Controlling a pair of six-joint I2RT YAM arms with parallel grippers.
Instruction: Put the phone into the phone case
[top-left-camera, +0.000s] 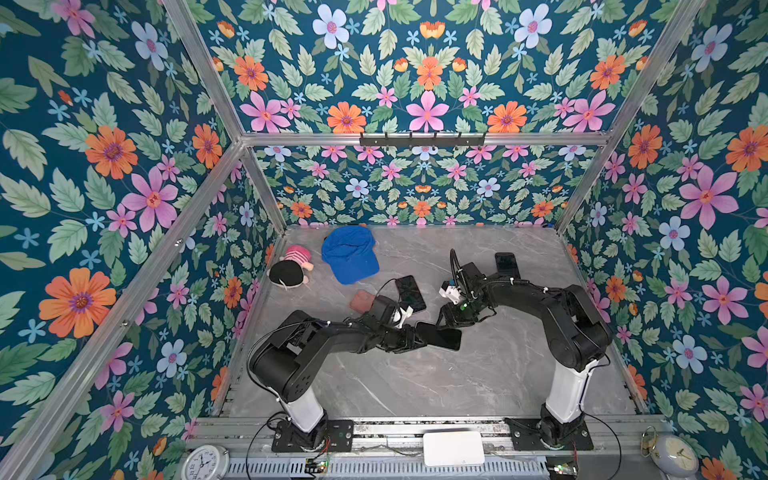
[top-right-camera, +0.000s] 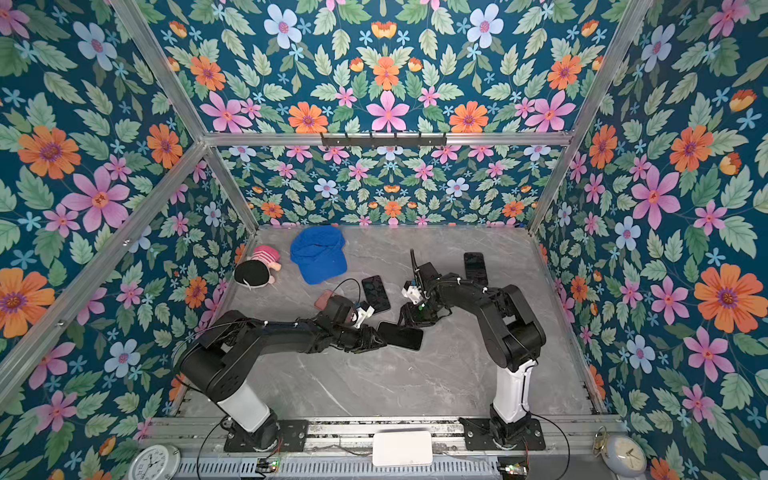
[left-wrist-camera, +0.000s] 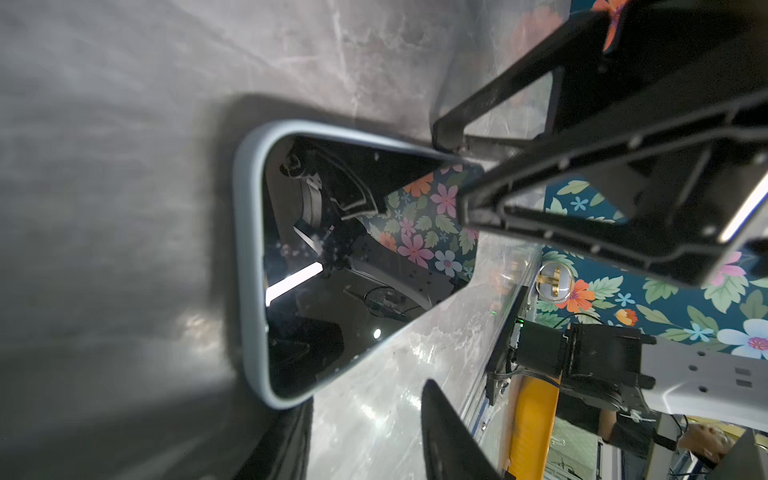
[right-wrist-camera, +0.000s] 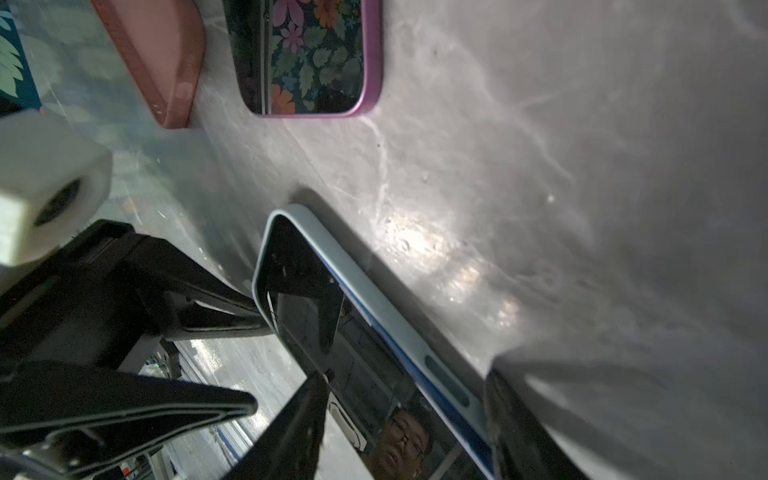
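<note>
Pose under my remote control, seen from above. (a) The left arm (top-left-camera: 324, 332) is folded at the elbow, and its forearm lies low and level toward the middle. The left pincer (top-left-camera: 417, 336) points right with its jaws apart. (b) The right arm (top-left-camera: 540, 295) arches over from its base and reaches left. The right pincer (top-left-camera: 444, 322) angles downward with its jaws apart. The two pincers sit just beside each other.

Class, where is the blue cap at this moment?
In both top views the blue cap lies at the back left of the table, just right of the plush doll.
</note>
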